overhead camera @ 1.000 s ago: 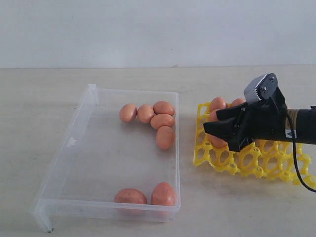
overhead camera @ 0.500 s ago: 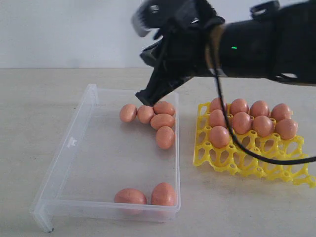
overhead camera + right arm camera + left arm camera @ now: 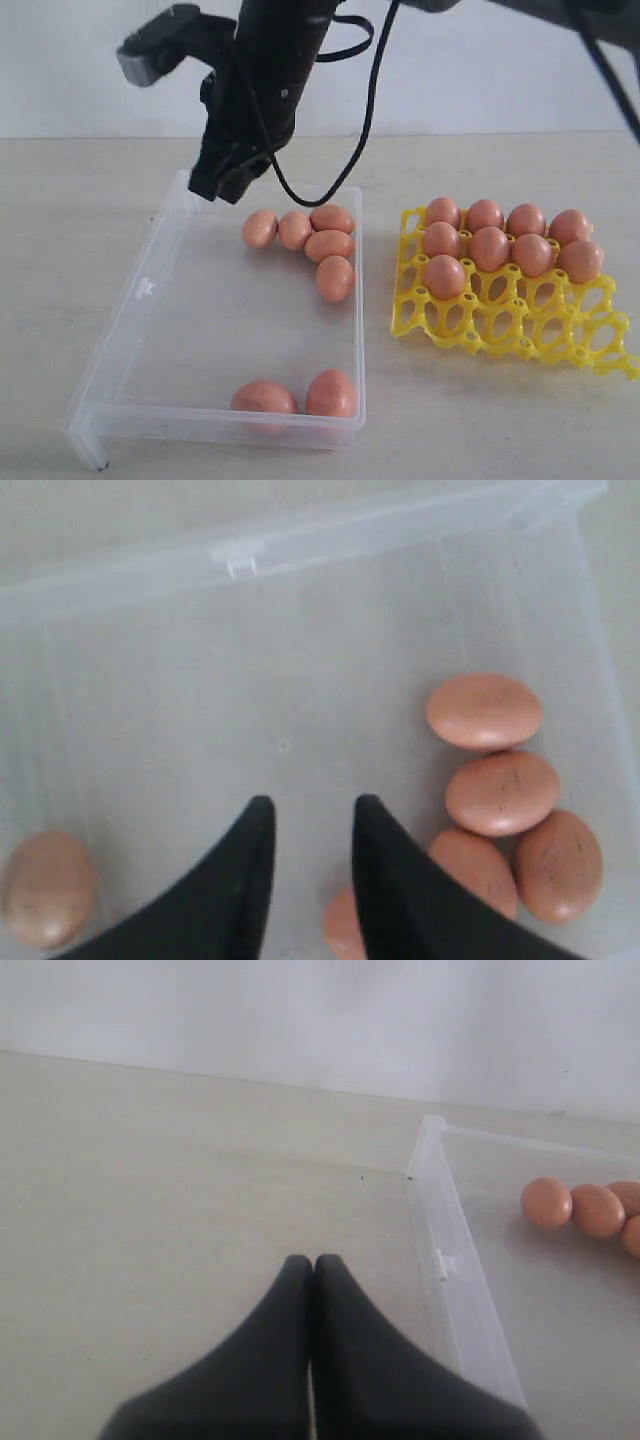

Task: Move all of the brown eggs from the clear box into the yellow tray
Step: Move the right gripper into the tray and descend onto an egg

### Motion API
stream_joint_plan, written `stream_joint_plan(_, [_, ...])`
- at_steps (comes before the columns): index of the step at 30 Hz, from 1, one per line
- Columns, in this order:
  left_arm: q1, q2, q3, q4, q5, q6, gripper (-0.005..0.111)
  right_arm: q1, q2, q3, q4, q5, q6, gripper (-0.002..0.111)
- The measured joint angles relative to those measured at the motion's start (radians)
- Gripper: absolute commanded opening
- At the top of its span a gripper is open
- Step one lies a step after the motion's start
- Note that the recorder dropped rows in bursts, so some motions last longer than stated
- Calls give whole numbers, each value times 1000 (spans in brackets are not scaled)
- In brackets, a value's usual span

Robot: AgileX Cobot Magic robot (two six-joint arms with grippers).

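Right hand (image 3: 314, 802) is hovering over the clear box (image 3: 220, 320), fingers sitting a little apart with nothing between them, so I'm reading this as the reach-in for the next pickup. Seven brown eggs (image 3: 330, 245) are lying in the box, five bunched at the far corner nearest the yellow tray (image 3: 520, 335) and two by the near wall, while nine are sitting in the tray's cups. The next move is probably calling for a wider opening and a shift toward that bunch. They're touching each other, so a finger needs to slip in beside one. The exterior view isn't showing the left hand (image 3: 310, 1262) at all. Its own wrist camera is showing it pinched closed and empty, hanging over the worktop (image 3: 150, 1180) just outside the box.
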Motion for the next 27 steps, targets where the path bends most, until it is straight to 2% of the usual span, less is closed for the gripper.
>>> stream_joint_plan(2, [0,0,0,0,0,0,-4,0,38,0,-61,10,-19,59])
stream_joint_plan(4, [0,0,0,0,0,0,-4,0,81,0,-108,12,-28,62])
stream_joint_plan(15, [0,0,0,0,0,0,-4,0,191,0,-247,-51,-8,62])
stream_joint_plan(18, [0,0,0,0,0,0,-4,0,197,0,-255,-126,150,62])
stream_joint_plan(24, [0,0,0,0,0,0,-4,0,214,0,-424,-211,729,62])
stream_joint_plan(27, [0,0,0,0,0,0,-4,-2,236,0,-447,-209,819,62])
